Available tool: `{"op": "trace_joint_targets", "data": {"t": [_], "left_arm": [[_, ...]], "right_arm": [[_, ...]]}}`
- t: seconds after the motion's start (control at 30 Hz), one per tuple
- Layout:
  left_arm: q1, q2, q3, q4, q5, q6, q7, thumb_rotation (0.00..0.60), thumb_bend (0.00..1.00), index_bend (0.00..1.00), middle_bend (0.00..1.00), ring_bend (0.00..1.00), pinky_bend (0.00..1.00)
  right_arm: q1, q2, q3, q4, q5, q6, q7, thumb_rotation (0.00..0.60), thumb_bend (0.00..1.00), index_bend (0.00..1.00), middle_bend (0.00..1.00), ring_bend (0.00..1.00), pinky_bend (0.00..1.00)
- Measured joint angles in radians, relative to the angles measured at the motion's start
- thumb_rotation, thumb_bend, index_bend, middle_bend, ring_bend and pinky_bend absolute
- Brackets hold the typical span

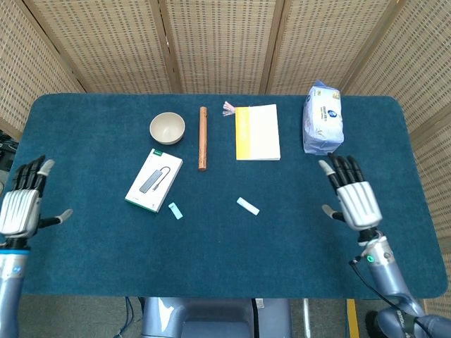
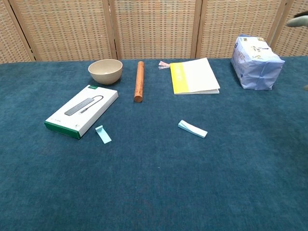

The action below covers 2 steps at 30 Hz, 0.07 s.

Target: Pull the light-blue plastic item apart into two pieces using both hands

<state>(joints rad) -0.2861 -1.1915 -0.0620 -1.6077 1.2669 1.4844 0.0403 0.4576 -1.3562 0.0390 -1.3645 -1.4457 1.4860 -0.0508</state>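
Two light-blue plastic pieces lie apart on the blue cloth. The shorter piece (image 1: 175, 210) (image 2: 103, 134) rests just beside the white box's near corner. The longer piece (image 1: 247, 205) (image 2: 192, 128) lies mid-table, below the yellow book. My left hand (image 1: 21, 201) hovers at the far left edge with fingers spread and nothing in it. Far to the right, my right hand (image 1: 353, 198) is also spread and empty. In the chest view only a fingertip (image 2: 299, 20) of my right hand shows at the right edge.
A white box (image 1: 154, 179) (image 2: 82, 110) lies left of centre. Behind it stand a beige bowl (image 1: 167, 129) (image 2: 105, 70), a wooden rod (image 1: 202, 138) (image 2: 139, 80), a yellow book (image 1: 256, 132) (image 2: 194, 76) and a blue tissue pack (image 1: 322, 118) (image 2: 255, 61).
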Motion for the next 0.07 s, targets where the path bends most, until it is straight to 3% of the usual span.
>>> {"op": "trace_joint_targets", "data": {"t": [0.07], "left_arm": [[0.042,0.027,0.014,-0.028,-0.007,0.026,-0.02,0.6,0.0,0.0,0.0,0.0,0.0]], "right_arm": [[-0.041,0.006,-0.012,0.021,-0.015,0.043,0.038,0.6,0.0,0.0,0.0,0.0,0.0]]}}
